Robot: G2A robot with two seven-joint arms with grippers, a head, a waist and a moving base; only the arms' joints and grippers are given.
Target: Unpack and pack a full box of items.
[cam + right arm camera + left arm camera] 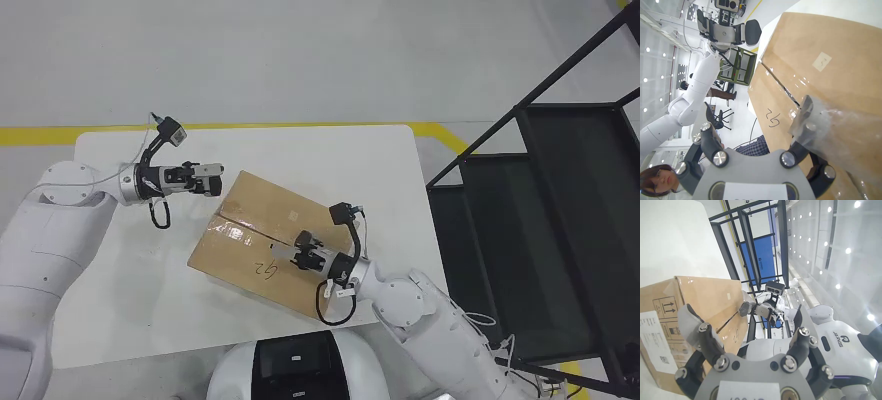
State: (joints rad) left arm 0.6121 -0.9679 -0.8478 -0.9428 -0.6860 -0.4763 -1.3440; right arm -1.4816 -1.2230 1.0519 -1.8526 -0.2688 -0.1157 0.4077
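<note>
Your left gripper sat closest to its lens, fingers spread wide with nothing between them. Just ahead of one finger stood the box, closed, brown cardboard, resting on the white table. The gripper hung beside the box's upper corner, near it but apart. A white label on the side of the box faced that finger.

Your right gripper was spread as well and held nothing. One of its fingers lay over the top of the box, its tip at the taped seam between the two shut flaps. Whether it pressed on the cardboard, you could not have told from these views. The other finger stood out to the side, clear of the lid. A pen scribble lay on the near flap between the two fingers, and a small pale sticker sat farther ahead on the other flap. Across the box, the two grippers faced each other, well apart.
</note>
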